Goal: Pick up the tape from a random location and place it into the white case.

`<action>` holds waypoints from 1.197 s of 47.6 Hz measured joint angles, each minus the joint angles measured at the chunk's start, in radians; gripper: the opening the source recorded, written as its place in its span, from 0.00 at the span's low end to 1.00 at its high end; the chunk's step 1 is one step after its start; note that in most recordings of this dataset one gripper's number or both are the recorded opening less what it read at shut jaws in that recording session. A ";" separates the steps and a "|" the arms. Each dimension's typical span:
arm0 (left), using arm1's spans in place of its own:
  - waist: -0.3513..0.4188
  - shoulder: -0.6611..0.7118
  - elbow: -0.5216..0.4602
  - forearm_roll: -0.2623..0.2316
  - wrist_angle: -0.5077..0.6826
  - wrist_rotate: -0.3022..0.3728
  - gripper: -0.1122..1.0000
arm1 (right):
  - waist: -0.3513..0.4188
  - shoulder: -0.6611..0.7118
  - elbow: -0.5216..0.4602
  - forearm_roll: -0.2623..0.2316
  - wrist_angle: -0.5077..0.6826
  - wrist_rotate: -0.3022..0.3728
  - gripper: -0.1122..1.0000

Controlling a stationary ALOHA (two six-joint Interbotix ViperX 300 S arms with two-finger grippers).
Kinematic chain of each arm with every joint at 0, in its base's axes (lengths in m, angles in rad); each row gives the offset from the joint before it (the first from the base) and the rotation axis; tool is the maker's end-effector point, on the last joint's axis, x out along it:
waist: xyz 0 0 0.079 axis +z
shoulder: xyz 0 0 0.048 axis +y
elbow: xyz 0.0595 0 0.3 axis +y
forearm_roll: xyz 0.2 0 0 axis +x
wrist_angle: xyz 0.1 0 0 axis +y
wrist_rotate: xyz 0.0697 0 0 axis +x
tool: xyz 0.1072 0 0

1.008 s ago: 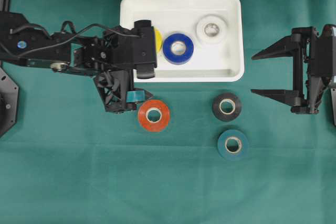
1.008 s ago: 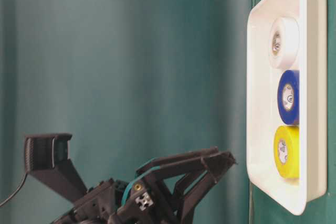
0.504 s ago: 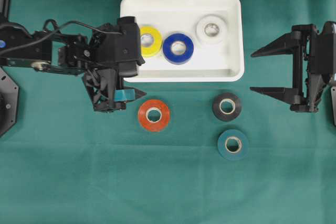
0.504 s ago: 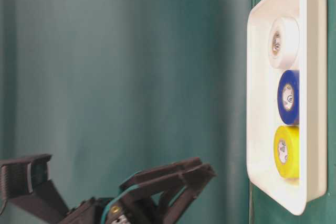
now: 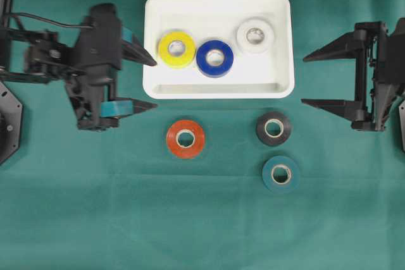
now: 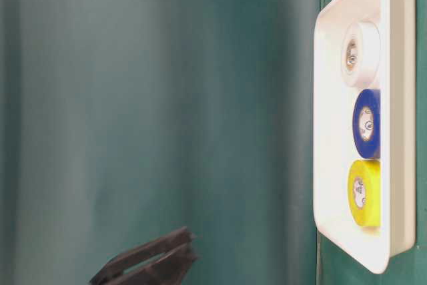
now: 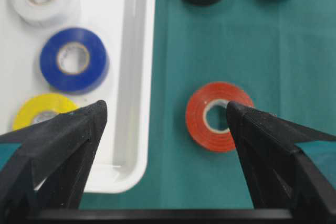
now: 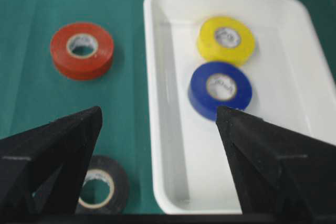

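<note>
Overhead: six tape rolls counted. Three inside the white case [image 5: 218,86]: yellow roll [image 5: 176,49], blue roll [image 5: 214,58], white roll [image 5: 255,35]. Three on the green cloth [image 5: 126,219] below the case's near rim: orange roll [image 5: 185,138], black roll [image 5: 273,129], teal roll [image 5: 281,174]. Bare floor along the case's top. Left gripper [image 5: 150,84] spread wide, empty, just left of the case. Right gripper [image 5: 306,80] spread wide, empty, off the case's right edge.

Left wrist: orange roll partly behind the right fingertip.
</note>
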 measured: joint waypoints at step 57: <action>-0.002 -0.538 0.256 0.000 -0.023 0.003 0.98 | 0.000 -0.201 0.018 -0.012 0.077 -0.003 0.87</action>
